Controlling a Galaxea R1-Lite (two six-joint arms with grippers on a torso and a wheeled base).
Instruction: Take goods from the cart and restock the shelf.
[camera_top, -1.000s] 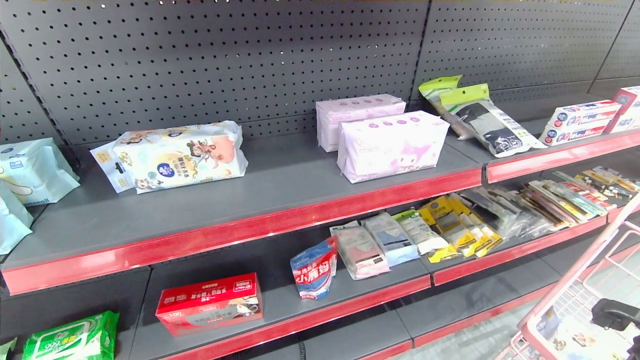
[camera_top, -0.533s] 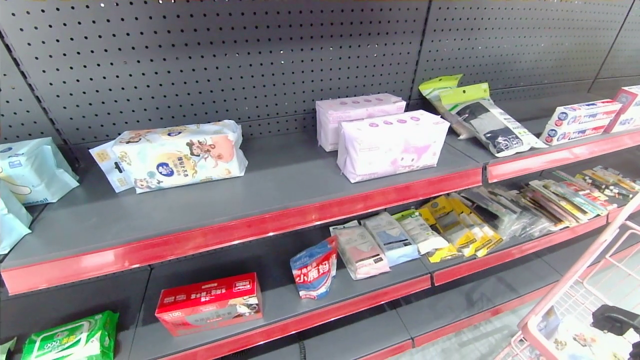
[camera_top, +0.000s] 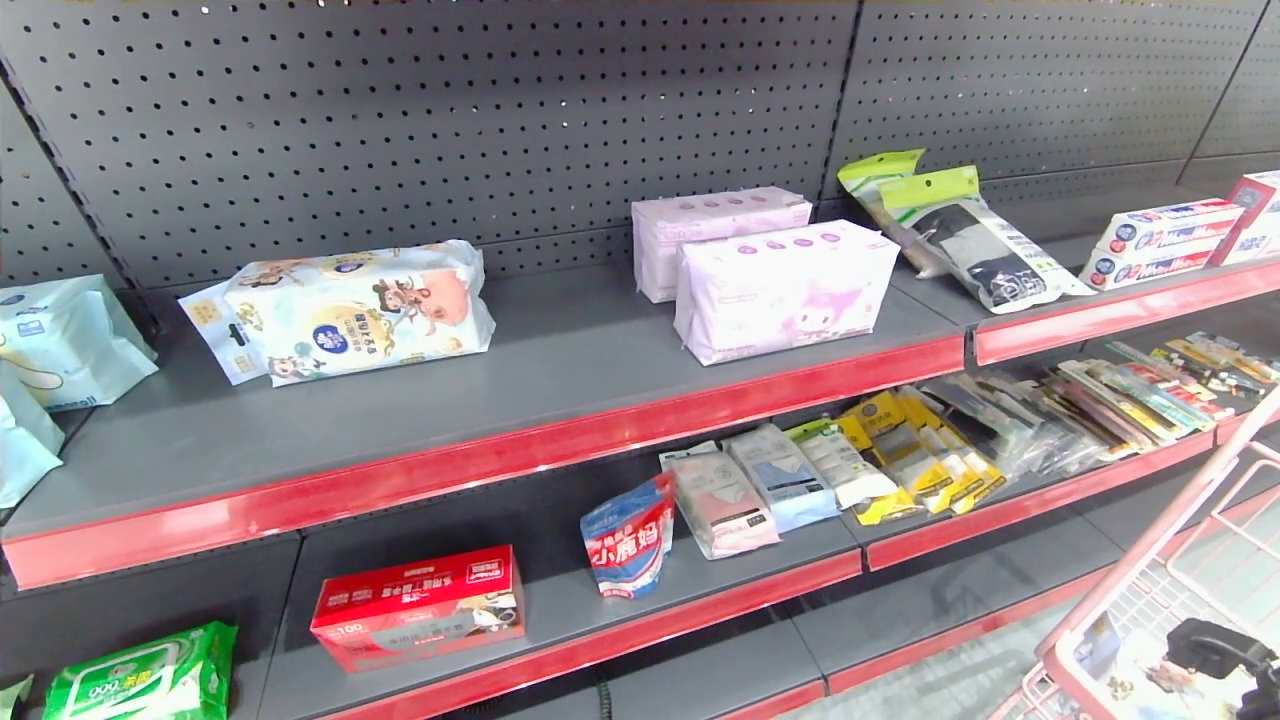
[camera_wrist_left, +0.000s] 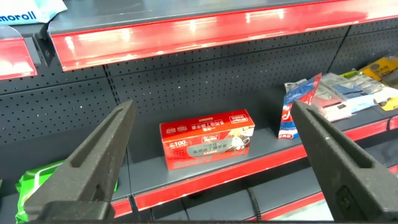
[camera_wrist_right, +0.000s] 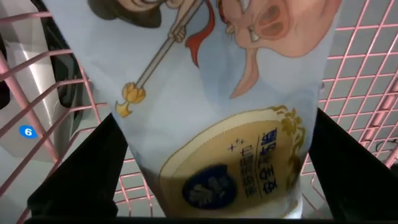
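Right wrist view carries the stage: the right claw (camera_wrist_right: 217, 118) is down inside the pink wire cart (camera_wrist_right: 367, 68), its two jaws spread wide with a cartoon-printed tissue pack (camera_wrist_right: 211, 93) filling the gap between them. The jaws look released rather than clenched, though whether they press on the pack's edges cannot be told. So, by my reading, this pickup is only at the grasp. The lift, the carry and the placing on the shelf (camera_top: 560, 380) are all left.

The pack lies flat with its printed face up towards the claw. Its long axis runs straight out from the palm, across the closing line. The oval label end sits nearest the palm and the cartoon end lies beyond the fingertips.

The left claw (camera_wrist_left: 211, 109) hangs released, with a red box (camera_wrist_left: 208, 138) ahead between its jaws.
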